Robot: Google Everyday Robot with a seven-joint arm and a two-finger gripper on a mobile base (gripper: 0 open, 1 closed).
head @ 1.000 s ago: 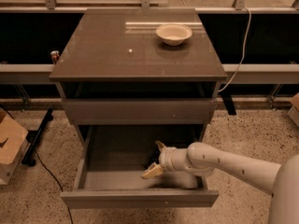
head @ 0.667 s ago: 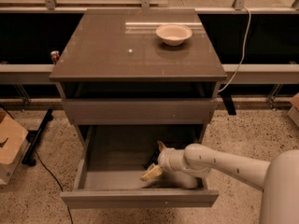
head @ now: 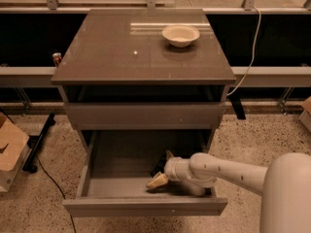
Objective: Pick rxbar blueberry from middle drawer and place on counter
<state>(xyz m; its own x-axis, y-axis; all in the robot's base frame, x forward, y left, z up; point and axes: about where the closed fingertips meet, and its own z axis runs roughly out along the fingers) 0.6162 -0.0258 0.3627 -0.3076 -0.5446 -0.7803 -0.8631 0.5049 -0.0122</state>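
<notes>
Pale and two-fingered, the tool [head: 163, 169] sits low inside the wide grey-brown middle drawer [head: 145, 206], which is pulled well out from the cabinet. It is carried by a smooth white arm [head: 228, 170] that comes in from the lower right and crosses over the drawer's right wall. Its fingers stand spread apart: one cream-coloured tip [head: 157, 181] points toward the drawer front, and the other [head: 169, 155] rises toward the back.

Between the two fingers lies the small dark navy-black snack bar [head: 155, 168], flat on the drawer floor right of the middle, with its long side running at a slant. Whether either finger touches the bar cannot be told.

Above the open drawer is a plain, handle-less drawer front [head: 145, 115], pushed in. The broad glossy grey-brown counter [head: 121, 57] forms the top of the cabinet. A round white bowl [head: 180, 35] stands upright on its far right part, well apart from the tool.

A thin white cable [head: 251, 52] hangs down to the right of the cabinet. On the speckled floor [head: 243, 140], a brown cardboard box [head: 10, 149] sits at the left edge, and a black cable [head: 51, 181] trails near it.
</notes>
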